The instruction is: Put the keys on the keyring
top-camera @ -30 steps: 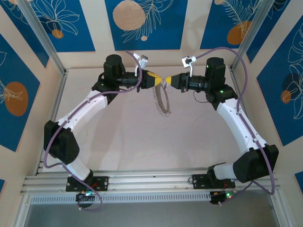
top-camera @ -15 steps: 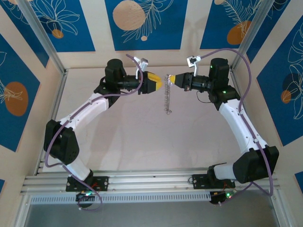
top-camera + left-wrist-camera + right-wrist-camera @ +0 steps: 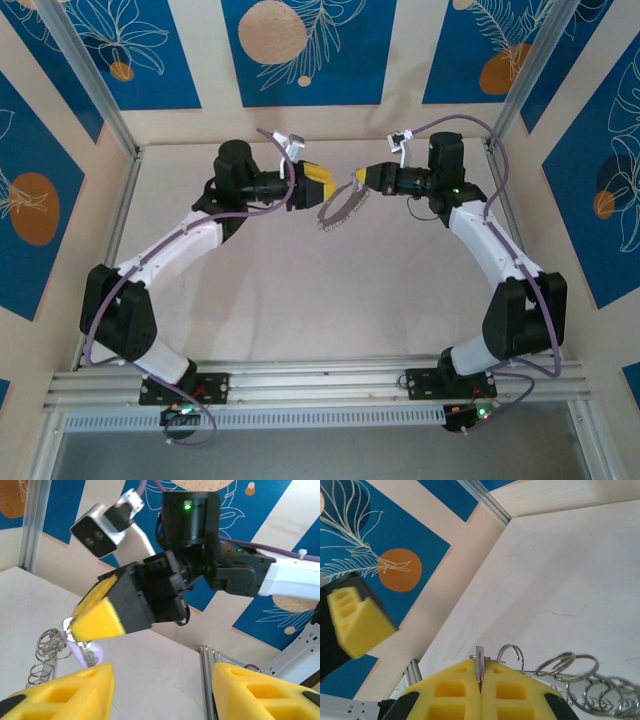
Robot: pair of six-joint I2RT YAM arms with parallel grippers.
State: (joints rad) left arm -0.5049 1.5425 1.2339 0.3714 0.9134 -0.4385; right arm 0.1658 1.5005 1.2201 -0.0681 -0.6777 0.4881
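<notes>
While hung aloft: keyring [image 3: 340, 208] clamped in shut right gripper [image 3: 360, 178].
Dangling free for threading; lilac key [image 3: 85, 652] at its tip; left gripper [image 3: 322, 186] parted, poised alongside.

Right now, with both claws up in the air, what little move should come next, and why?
Probably the right gripper should ease down and let go of the keyring and key: the left jaws stand open and empty, while the right gripper is shut on the keyring, key at its tip.
</notes>
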